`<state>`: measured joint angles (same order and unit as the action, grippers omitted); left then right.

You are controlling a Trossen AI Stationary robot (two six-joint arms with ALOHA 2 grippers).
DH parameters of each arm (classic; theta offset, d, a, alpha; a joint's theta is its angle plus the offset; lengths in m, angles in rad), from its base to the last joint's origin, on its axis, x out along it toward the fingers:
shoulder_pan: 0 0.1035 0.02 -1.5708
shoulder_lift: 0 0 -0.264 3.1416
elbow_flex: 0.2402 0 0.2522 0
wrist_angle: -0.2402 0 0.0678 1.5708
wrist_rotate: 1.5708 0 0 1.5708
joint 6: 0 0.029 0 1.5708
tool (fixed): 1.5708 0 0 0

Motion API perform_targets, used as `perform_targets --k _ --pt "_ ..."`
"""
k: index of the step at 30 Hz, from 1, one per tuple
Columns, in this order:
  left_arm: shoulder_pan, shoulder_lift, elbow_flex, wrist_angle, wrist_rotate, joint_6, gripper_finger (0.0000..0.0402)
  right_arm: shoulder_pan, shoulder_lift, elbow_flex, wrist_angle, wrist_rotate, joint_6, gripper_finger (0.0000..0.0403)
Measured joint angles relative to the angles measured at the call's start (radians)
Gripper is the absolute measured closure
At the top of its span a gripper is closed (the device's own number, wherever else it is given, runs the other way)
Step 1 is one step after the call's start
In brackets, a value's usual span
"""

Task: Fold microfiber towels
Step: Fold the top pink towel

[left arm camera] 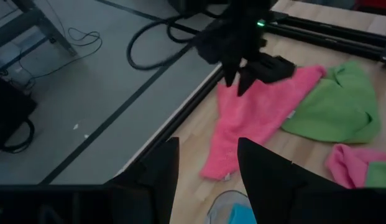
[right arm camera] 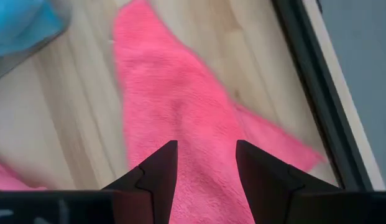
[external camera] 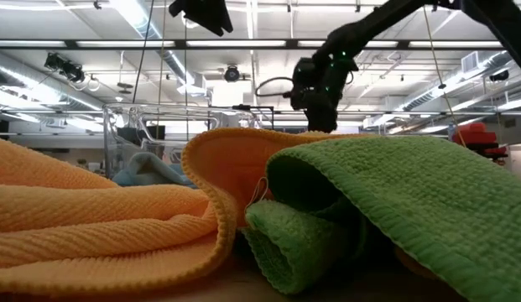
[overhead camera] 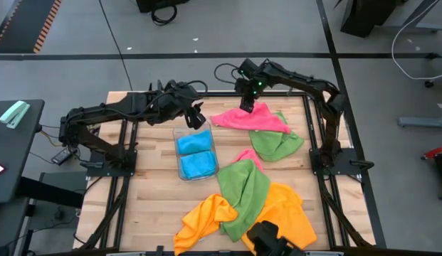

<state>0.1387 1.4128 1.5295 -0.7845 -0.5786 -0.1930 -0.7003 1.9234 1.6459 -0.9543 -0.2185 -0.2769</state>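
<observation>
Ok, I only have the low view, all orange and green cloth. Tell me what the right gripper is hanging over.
Observer: The right gripper hangs open over a pink towel at the table's far edge.
Operator: Now give me the tray's contents.
Observer: Two folded blue towels lie in the clear tray.
Operator: And place the left gripper.
Observer: The left gripper is open above the tray's far end.

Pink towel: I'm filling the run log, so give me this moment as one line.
stage: reach | right gripper: open, above pink towel | left gripper: open, empty, above tray | blue towels: in tray
</observation>
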Motion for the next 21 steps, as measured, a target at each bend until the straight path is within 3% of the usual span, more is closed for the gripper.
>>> perform_targets --k 13,21 --pt "0.0 0.0 0.0 -0.009 0.002 0.029 0.023 -0.26 0.012 0.0 -0.081 -0.074 0.07 0.0231" --pt "0.0 0.0 0.0 -0.029 0.0 0.032 0.023 -0.324 0.012 -0.055 -0.101 -0.143 0.087 0.0216"
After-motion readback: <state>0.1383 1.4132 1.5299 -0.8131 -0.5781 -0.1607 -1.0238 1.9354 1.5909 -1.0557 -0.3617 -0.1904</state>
